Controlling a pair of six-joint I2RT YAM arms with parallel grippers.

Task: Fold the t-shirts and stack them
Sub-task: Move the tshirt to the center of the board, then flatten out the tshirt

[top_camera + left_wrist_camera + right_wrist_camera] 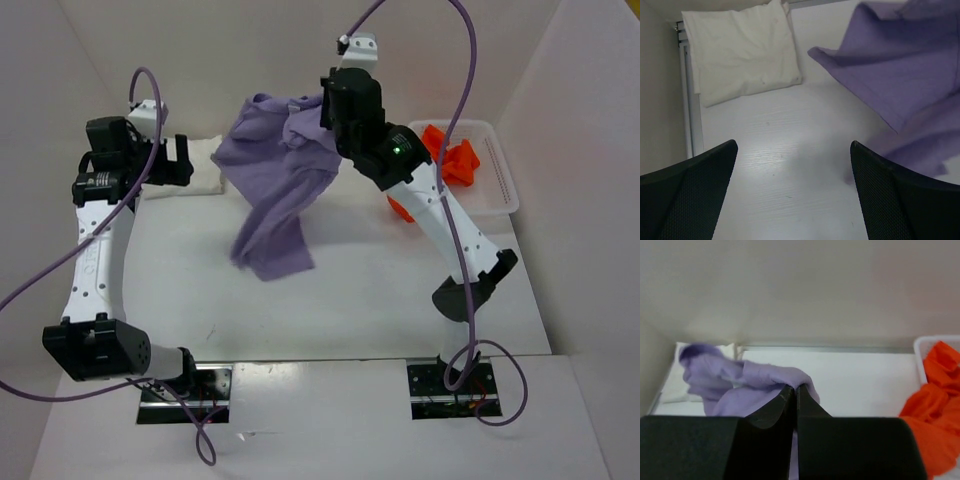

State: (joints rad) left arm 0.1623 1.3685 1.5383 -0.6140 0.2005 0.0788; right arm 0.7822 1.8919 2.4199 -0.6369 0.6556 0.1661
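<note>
Lavender t-shirt (283,192) hangs pinched in the right jaws.

Top view: right arm (430,200) covers part of orange shirt (455,160); left gripper (183,160) overlaps white shirt (212,178). Left wrist view crops purple shirt (910,65) top and right.

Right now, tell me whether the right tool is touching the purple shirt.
Touching. The right wrist view shows the right tool shut on the purple shirt, cloth bunched at its tips; in the top view, the shirt hangs lifted from it.
</note>
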